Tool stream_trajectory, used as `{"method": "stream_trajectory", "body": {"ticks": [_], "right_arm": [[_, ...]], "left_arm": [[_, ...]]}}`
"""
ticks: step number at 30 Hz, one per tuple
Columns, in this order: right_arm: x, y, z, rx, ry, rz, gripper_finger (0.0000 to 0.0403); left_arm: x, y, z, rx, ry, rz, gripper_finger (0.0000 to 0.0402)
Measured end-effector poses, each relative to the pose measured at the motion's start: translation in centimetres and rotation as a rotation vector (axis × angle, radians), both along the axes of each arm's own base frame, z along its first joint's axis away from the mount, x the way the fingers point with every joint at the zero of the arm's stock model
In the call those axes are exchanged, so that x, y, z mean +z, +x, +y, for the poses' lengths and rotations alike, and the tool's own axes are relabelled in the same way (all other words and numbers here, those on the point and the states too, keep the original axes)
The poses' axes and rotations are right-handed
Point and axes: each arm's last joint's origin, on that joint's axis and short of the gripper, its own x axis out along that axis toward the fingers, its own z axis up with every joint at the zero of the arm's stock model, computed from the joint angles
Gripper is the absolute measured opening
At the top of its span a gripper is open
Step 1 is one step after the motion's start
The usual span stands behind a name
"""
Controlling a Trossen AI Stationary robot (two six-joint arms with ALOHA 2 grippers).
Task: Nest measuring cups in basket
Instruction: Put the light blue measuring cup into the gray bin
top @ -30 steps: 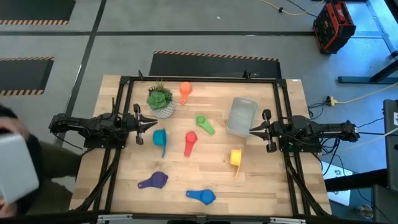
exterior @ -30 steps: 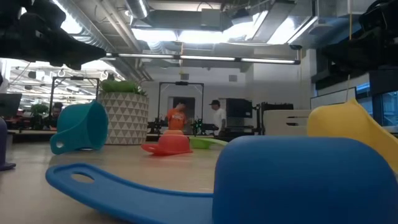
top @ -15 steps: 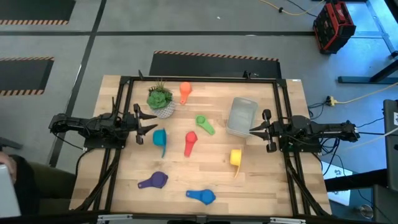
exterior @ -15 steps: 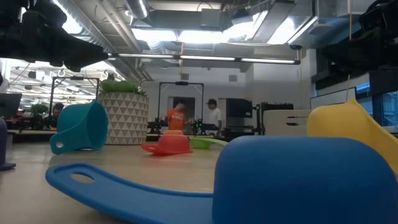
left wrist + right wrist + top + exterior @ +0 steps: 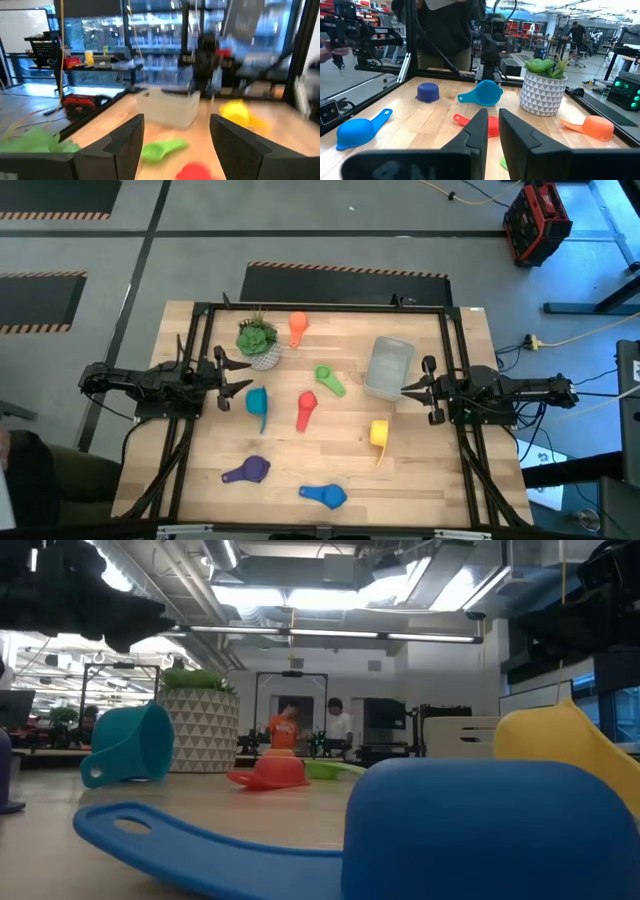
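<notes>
Grey basket (image 5: pixel 389 367) holding no cups, seven cups loose on table (image 5: pixel 440 470): orange, green, teal, red, yellow, purple, blue, left gripper (image 5: pixel 240 375) fingers spread, right gripper (image 5: pixel 407 389) fingers closed, both holding nothing

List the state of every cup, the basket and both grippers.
left gripper: open, empty, beside teal cup
right gripper: shut, empty, at the basket's edge
basket: empty
orange cup, green cup, teal cup, red cup, yellow cup, purple cup, blue cup: loose on table
</notes>
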Motion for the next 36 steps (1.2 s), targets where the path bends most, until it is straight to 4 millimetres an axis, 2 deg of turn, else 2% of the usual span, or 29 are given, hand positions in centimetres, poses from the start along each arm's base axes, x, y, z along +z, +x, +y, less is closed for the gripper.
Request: {"method": "stream_trajectory", "body": {"ticks": [4, 9, 15, 27, 33, 36], "right_arm": [[0.0, 0.0, 0.0, 0.000, 0.000, 0.000, 0.0051], [0.0, 0.0, 0.0, 0.000, 0.000, 0.000, 0.0051], [0.0, 0.0, 0.0, 0.000, 0.000, 0.000, 0.0051], [0.0, 0.0, 0.0, 0.000, 0.000, 0.000, 0.0051], [0.0, 0.0, 0.0, 0.000, 0.000, 0.000, 0.0051], [0.0, 0.0, 0.0, 0.000, 0.000, 0.000, 0.0051]], "left_arm": [[0.6, -0.1, 0.0, -0.015, -0.102, -0.084, 0.0218], [1.4, 0.1, 0.0, -0.020, -0.146, -0.070, 0.0217], [3.2, 1.1, 0.0, -0.003, -0.198, -0.016, 0.0217], [9.3, 5.6, -0.4, 0.067, -0.326, 0.242, 0.0217], [12.1, 8.1, -0.6, 0.137, -0.471, 0.386, 0.0217], [12.8, 9.3, -0.7, 0.196, -0.576, 0.483, 0.0217]]}}
